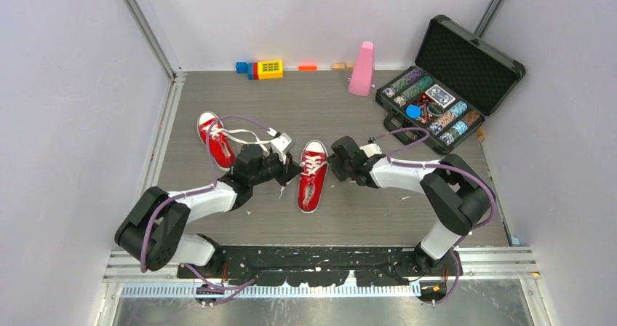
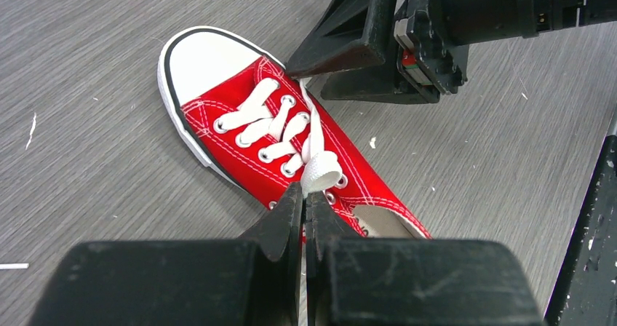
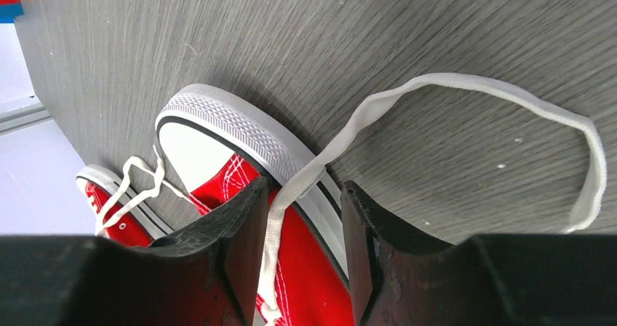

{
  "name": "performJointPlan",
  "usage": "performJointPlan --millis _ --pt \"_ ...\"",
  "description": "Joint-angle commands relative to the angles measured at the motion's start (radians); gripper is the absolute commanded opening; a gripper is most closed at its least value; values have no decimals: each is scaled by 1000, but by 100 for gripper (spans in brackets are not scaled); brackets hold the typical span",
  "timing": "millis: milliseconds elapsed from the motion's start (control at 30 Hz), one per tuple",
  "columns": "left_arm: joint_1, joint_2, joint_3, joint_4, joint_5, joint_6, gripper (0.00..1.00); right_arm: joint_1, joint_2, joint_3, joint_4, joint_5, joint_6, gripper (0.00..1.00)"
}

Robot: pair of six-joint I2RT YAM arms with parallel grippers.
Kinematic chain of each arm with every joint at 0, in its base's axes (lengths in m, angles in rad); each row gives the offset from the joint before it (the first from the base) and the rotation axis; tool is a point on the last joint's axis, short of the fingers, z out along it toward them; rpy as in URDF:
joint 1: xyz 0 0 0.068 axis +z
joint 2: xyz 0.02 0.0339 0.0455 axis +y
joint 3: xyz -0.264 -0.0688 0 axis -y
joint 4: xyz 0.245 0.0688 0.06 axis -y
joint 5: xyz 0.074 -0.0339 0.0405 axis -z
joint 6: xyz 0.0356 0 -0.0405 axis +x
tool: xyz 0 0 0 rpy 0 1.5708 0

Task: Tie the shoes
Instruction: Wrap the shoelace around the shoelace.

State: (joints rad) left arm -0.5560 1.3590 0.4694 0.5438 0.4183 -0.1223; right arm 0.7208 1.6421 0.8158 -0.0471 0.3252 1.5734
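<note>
Two red shoes with white laces lie on the grey table. The near shoe [image 1: 313,175] sits between both grippers, toe toward the back wall. The other shoe [image 1: 215,138] lies further back on the left, its laces loose. My left gripper [image 2: 304,193] is shut on a loop of white lace [image 2: 320,169] over the near shoe's [image 2: 240,108] eyelets. My right gripper [image 3: 304,195] stands open at the shoe's toe side. A free lace [image 3: 466,86] runs between its fingers and curls out over the table. The far shoe [image 3: 109,195] shows behind.
An open black case of poker chips [image 1: 451,86] stands at the back right, with a pink cone-shaped object [image 1: 361,69] beside it. Coloured blocks [image 1: 262,69] line the back wall. Walls close in both sides, and a black rail [image 1: 320,257] runs along the near edge.
</note>
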Motion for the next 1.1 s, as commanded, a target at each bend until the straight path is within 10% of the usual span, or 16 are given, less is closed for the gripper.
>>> performJointPlan --millis 0,333,1067 --pt "-4 -16 29 7 -2 18 0 -6 20 35 41 12 19 46" --pt "-5 -14 33 -1 -3 22 0 -6 -54 3 39 47 19 2" --pt "-28 -35 154 -308 -79 98 0 -145 -245 -36 61 -518 -564 0"
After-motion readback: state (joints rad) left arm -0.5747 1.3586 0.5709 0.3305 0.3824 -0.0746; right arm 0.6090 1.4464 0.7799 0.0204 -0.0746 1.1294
